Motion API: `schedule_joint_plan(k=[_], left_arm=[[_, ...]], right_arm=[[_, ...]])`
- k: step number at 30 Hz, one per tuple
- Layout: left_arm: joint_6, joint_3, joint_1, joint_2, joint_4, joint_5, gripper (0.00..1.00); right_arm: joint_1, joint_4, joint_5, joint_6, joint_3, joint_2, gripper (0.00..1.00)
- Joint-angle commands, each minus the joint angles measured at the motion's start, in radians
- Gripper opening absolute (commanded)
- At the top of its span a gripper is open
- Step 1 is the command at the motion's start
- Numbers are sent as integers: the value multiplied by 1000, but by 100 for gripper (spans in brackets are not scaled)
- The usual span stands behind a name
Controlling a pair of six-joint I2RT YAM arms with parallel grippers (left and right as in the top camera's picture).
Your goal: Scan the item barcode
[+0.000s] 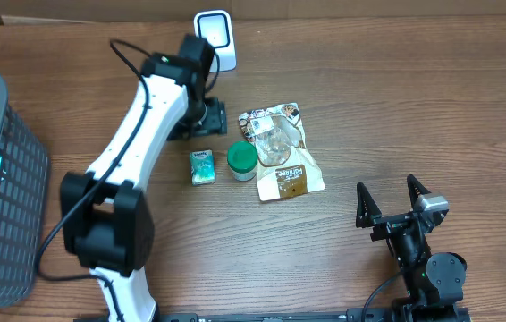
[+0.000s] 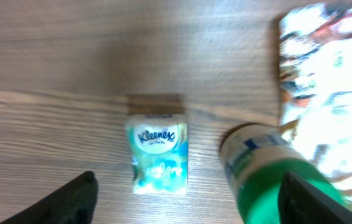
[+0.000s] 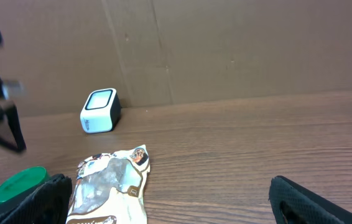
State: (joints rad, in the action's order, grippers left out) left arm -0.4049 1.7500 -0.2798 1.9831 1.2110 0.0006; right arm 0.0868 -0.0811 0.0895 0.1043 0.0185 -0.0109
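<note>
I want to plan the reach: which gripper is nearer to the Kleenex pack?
Left. The left gripper hangs just beyond the Kleenex pack; the right gripper is far off to the pack's right and nearer the robot.

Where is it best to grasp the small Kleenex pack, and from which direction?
Probably pinch the Kleenex pack across its two long edges, coming straight down from above: it lies flat, label up, with bare table on both sides, apart from the green-capped jar.
</note>
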Motion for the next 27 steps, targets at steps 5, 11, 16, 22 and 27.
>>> schedule_joint_plan(k=[5,11,16,22,27], left_arm=[[74,297,156,-283,133,-86,100],[114,389,515,-412,169,-87,100],[74,360,833,-410,174,-87,91],[20,175,1051,-371,68,-87,87],[141,-65,1112,-336,-132,-77,90]], right_arm=[[2,4,-2,3,-11,8,100],[2,4,-2,3,-11,8,100],[2,4,-2,3,-11,8,100],[2,4,-2,3,-11,8,100],[2,4,-2,3,-11,8,100]])
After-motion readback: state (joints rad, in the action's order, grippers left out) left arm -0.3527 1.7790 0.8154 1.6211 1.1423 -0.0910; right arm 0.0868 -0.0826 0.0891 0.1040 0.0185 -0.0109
